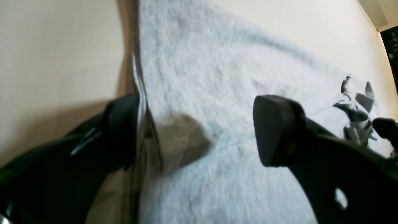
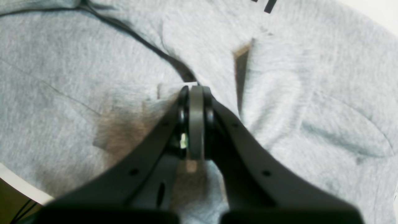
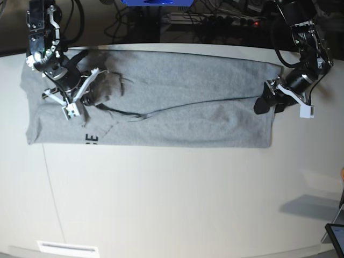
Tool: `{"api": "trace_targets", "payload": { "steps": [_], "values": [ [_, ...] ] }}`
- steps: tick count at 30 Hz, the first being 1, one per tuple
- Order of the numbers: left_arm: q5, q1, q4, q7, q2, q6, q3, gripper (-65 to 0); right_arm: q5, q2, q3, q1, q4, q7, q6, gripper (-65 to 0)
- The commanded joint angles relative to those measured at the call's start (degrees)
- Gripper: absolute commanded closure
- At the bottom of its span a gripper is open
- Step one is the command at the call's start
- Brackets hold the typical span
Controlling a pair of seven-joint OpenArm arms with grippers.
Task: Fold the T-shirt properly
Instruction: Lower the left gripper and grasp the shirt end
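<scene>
Along the far edge of the pale worktop (image 3: 172,204) runs a tangle of dark cables and equipment (image 3: 215,19), with something blue (image 3: 156,2) just behind it, and at the near right corner the edge of a small screen-like device (image 3: 336,236) pokes into sight beside a soft grey shadow; none of it reaches the cloth. The T-shirt (image 3: 177,102) lies spread lengthwise across the far half of the worktop as a long grey band, mostly flat, with a dark crease running along its middle and a scrap of black lettering (image 3: 92,138) showing near its front edge towards the collar end. That end is rumpled, bunched up into folds under the right arm. The right tool (image 2: 196,90) has its two dark fingers drawn tight together, pinching a raised ridge of the grey fabric, which puckers up around the tips; a dark seam line runs away from the pinch. At the opposite end, the left tool (image 1: 199,124) hovers above the shirt's short edge with its fingers spread wide: one finger (image 1: 122,130) is over the bare worktop just off the cloth edge, the other (image 1: 276,130) hangs over the fabric, and the edge of the shirt runs between them, not gripped.
</scene>
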State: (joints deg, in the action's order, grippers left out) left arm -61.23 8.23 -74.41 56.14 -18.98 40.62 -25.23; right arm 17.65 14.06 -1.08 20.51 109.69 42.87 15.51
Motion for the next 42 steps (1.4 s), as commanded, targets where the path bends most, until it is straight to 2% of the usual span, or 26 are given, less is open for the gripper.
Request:
{"api": "trace_targets", "payload": {
  "steps": [1,7,9,12,16,18,26,34,38,42],
  "values": [
    [2.9,-0.4,-0.2,1.9,-0.1,-0.6,0.0,-52.6,0.2,0.5,-0.1,0.0,0.9,-1.3,0.1,0.0],
    [3.6,-1.7,3.6,1.8,0.4,-0.6,0.0,-51.9,0.2,0.5,-0.1,0.0,0.9,-1.3,0.1,0.0],
    [3.9,-2.2,4.3,1.8,0.4,-0.6,0.1,-45.7,0.2,0.5,-0.1,0.0,0.9,-1.3,0.1,0.0],
    [3.9,-2.3,4.4,1.9,0.4,-0.6,0.1,-31.4,0.2,0.5,-0.2,0.0,0.9,-1.3,0.1,0.0],
    [3.9,-2.1,4.4,1.9,0.1,-0.6,0.1,-17.3,0.2,0.5,-0.2,0.0,0.9,-1.3,0.1,0.0],
    [3.9,-2.0,4.4,1.9,0.0,-0.6,0.1,-12.4,0.2,0.5,-0.2,-0.1,0.9,-1.3,0.1,0.0],
    [3.9,-2.0,4.0,1.9,-0.1,-0.6,0.3,0.0,0.2,0.5,-0.2,-0.2,0.8,-1.3,0.1,0.0],
    [3.9,-1.9,0.8,2.0,-0.1,-0.6,0.7,0.0,0.2,0.5,-0.2,-0.1,0.8,-1.3,0.1,0.0],
    [3.9,-0.4,-4.1,2.0,0.1,-6.4,0.6,0.0,0.2,0.5,-0.2,-0.1,0.8,-1.2,0.1,0.0],
    [3.9,-0.1,-8.3,2.0,0.3,-7.4,0.8,0.0,0.2,0.5,-0.2,-0.1,0.8,-1.2,0.1,0.0]
  ]
}}
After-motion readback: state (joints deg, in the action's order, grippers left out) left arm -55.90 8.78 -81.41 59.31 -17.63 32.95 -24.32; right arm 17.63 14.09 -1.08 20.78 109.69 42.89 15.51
